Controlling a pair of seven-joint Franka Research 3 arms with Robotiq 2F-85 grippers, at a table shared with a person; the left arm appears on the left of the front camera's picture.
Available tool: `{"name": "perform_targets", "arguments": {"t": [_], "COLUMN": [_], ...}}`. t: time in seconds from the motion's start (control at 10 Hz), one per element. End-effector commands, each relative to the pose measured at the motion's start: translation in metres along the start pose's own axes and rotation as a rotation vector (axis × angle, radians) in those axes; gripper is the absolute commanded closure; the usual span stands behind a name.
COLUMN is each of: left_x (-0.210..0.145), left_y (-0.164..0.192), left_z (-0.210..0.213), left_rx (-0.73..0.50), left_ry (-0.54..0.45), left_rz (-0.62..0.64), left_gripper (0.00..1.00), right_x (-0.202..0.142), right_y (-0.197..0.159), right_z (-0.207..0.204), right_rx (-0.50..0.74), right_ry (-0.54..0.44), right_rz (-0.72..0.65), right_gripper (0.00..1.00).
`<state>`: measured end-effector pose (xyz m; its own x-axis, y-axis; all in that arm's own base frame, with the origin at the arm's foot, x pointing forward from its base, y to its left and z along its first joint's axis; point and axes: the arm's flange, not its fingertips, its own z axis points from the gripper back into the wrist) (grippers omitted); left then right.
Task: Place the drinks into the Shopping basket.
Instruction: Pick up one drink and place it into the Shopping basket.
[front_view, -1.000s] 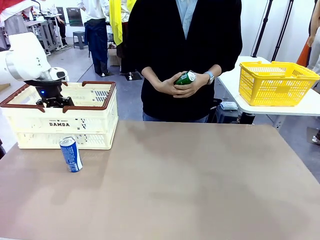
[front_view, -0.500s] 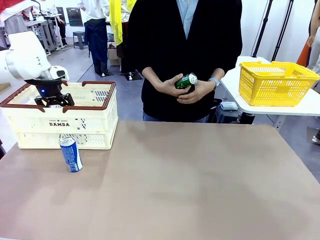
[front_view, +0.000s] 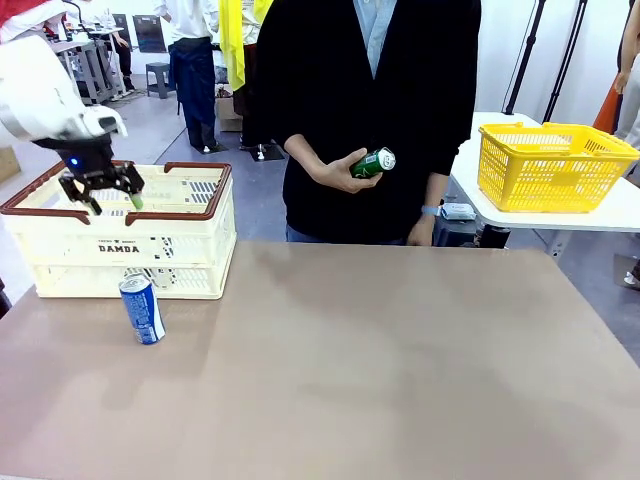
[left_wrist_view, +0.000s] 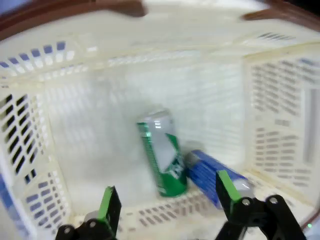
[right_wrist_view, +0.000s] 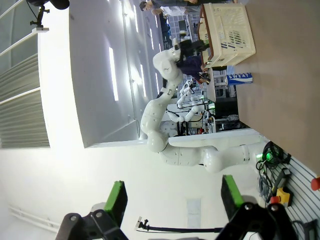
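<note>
My left hand (front_view: 113, 203) has just sprung open and lifted above the basket (front_view: 180, 230); it is released and empty. Its wrist camera shows a green can (left_wrist_view: 162, 155) and a blue can (left_wrist_view: 212, 172) lying side by side inside, so that drop looks done. A second blue can (front_view: 142, 309) stands on the counter (front_view: 380, 360) just before the basket. The person now holds a second green can (front_view: 371, 162) one-handed. My right hand (right_wrist_view: 170, 197) waits, released.
</note>
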<state>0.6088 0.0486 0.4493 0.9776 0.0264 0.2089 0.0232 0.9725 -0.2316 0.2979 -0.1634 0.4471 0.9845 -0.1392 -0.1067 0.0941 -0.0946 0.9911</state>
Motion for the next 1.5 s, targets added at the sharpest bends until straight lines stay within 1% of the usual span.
{"name": "perform_targets", "arguments": {"t": [0.0, 0.1, 0.2, 0.3, 0.4, 0.5, 0.6, 0.8, 0.9, 1.0, 1.1, 1.2, 1.4], "left_x": [-0.027, -0.040, -0.060, -0.080, -0.105, -0.134, -0.168, -0.219, -0.233, -0.234, -0.228, -0.249, -0.249], "left_y": [0.011, 0.019, 0.030, 0.042, 0.056, 0.075, 0.102, 0.151, 0.172, 0.187, 0.197, 0.178, 0.178], "left_z": [0.073, 0.108, 0.141, 0.166, 0.186, 0.201, 0.211, 0.205, 0.194, 0.180, 0.161, 0.192, 0.192], "left_rx": [-0.258, -0.376, -0.559, -0.730, -0.918, -1.033, -1.122, -1.213, -1.237, -1.265, -1.228, -1.256, -1.256], "left_ry": [-0.042, -0.073, -0.043, -0.086, -0.104, -0.157, -0.163, -0.138, -0.142, -0.129, -0.093, -0.153, -0.153], "left_rz": [-0.023, -0.045, -0.126, -0.090, -0.039, 0.019, 0.017, -0.016, -0.006, -0.040, -0.084, 0.014, 0.014], "left_gripper": [0.00, 0.00, 0.00, 0.00, 0.00, 0.00, 0.00, 0.00, 0.00, 0.00, 0.00, 0.00, 0.00], "right_x": [-0.001, -0.001, -0.001, -0.001, -0.001, -0.001, -0.001, -0.001, -0.001, -0.001, -0.001, -0.001, -0.001], "right_y": [0.007, 0.007, 0.007, 0.007, 0.007, 0.007, 0.007, 0.007, 0.007, 0.007, 0.007, 0.007, 0.007], "right_z": [0.000, 0.000, 0.000, 0.000, 0.000, 0.000, 0.000, 0.000, 0.000, 0.000, 0.000, 0.000, 0.000], "right_rx": [0.010, 0.010, 0.010, 0.010, 0.010, 0.010, 0.010, 0.010, 0.010, 0.010, 0.010, 0.010, 0.010], "right_ry": [-0.001, -0.001, -0.001, -0.001, -0.001, -0.001, -0.001, -0.001, -0.001, -0.001, -0.001, -0.001, -0.001], "right_rz": [-0.020, -0.020, -0.020, -0.020, -0.020, -0.020, -0.020, -0.020, -0.020, -0.020, -0.020, -0.020, -0.020], "right_gripper": [0.00, 0.00, 0.00, 0.00, 0.00, 0.00, 0.00, 0.00, 0.00, 0.00, 0.00, 0.00, 0.00]}}
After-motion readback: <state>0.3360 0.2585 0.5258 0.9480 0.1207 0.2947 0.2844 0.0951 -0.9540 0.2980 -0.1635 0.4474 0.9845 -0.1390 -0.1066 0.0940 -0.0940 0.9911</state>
